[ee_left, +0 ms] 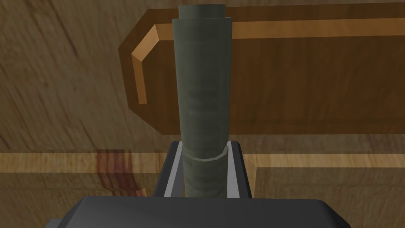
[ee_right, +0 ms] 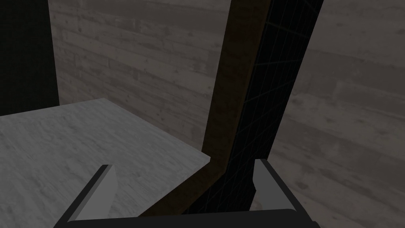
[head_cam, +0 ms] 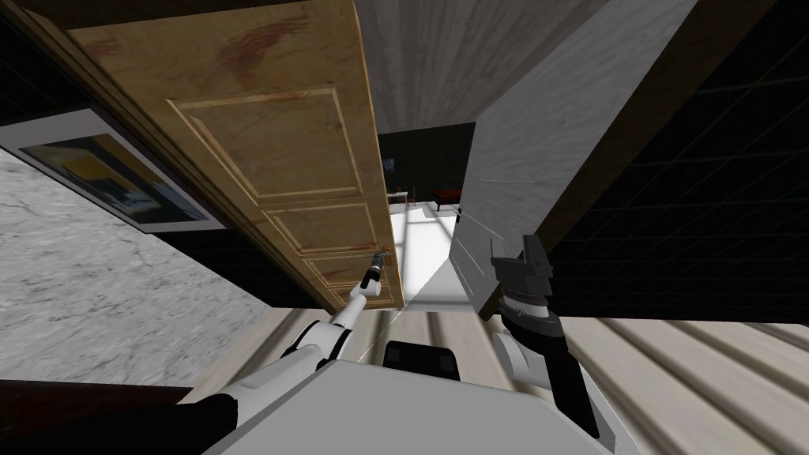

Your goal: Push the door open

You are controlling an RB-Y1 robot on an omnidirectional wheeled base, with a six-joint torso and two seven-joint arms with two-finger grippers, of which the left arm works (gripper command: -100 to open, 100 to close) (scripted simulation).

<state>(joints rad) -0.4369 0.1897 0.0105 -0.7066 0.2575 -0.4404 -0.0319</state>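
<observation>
A brown panelled wooden door (head_cam: 269, 142) runs from the middle of the head view out toward 11 o'clock, standing partly open. Near its free edge, just off centre at 7 o'clock, sits a dark grey-green bar handle (ee_left: 203, 79). The left tool (head_cam: 376, 268) is closed narrow on that handle. Its two fingers (ee_left: 176, 170) press the handle's sides, with the door's panel close behind. At 12 o'clock a gap shows a bright floor (head_cam: 423, 237) beyond, bounded at 1 o'clock by a grey wall (head_cam: 537, 142). The right tool (head_cam: 521, 257) hangs beside that wall, spread wide and holding nothing. The push will likely go best with a firm grip, the arm following the door's swing, and the right arm held off the wall.
</observation>
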